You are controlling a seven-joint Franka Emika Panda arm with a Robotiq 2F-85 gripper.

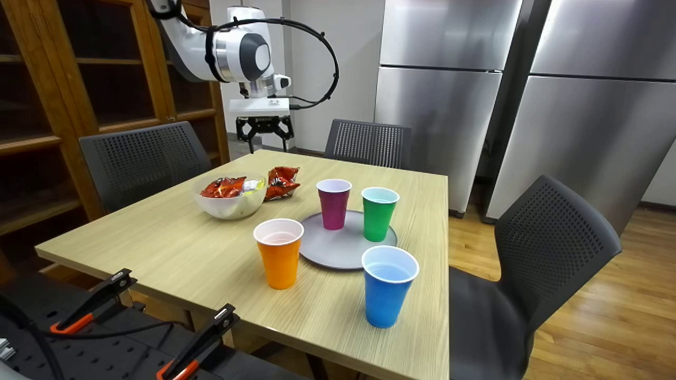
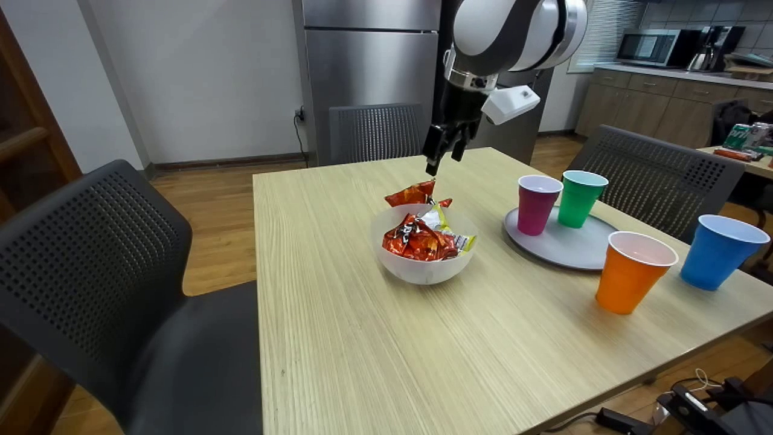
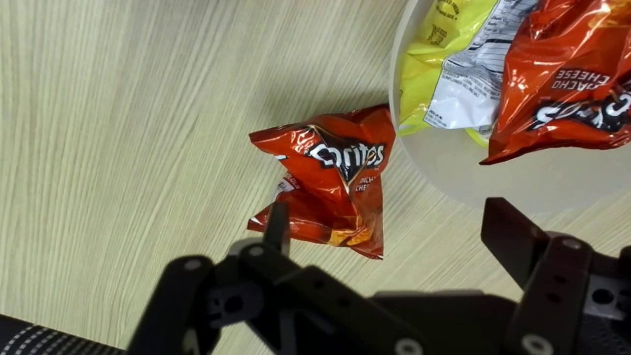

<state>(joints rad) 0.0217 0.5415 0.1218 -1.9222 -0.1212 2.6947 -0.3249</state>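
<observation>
While your black two-fingered end effector (image 1: 268, 148) hangs spread and empty, the crumpled red foil bag (image 3: 340, 185) lies lower on the pale wooden counter (image 2: 338, 338), beside the rounded translucent white bowl (image 2: 423, 273); with the bag off-centre, your straight descent could crush it under a finger (image 3: 278, 227) or bump the bowl.
</observation>
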